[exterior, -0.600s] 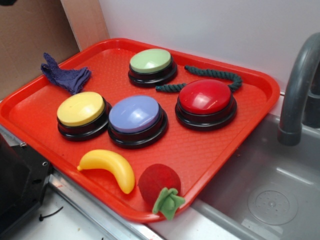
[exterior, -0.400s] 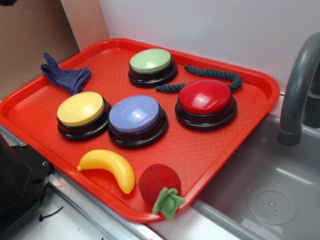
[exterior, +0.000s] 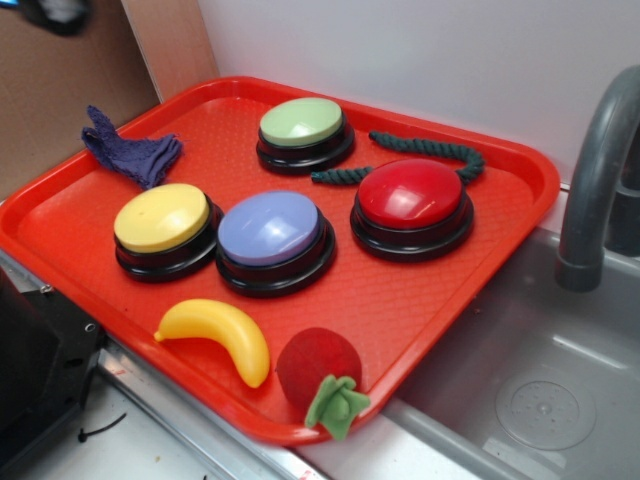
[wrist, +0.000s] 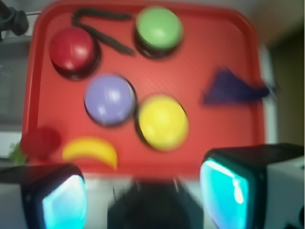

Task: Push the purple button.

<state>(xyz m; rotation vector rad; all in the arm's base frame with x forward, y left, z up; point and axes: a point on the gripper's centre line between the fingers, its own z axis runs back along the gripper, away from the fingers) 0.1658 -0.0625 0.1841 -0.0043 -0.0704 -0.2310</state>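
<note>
Claw (wrist: 143,198) now enters above; purple button (exterior: 270,228) untouched.

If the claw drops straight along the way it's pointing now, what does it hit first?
Probably the near rim of the red tray or the dark edge just outside it, not the purple button, which lies farther in. The claw is open and looks high; the wrist view is blurred, so depth is uncertain.

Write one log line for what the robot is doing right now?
phase: approach | gripper: open, high above tray, empty | target: purple button, untouched | neighbour: yellow button touching it
</note>
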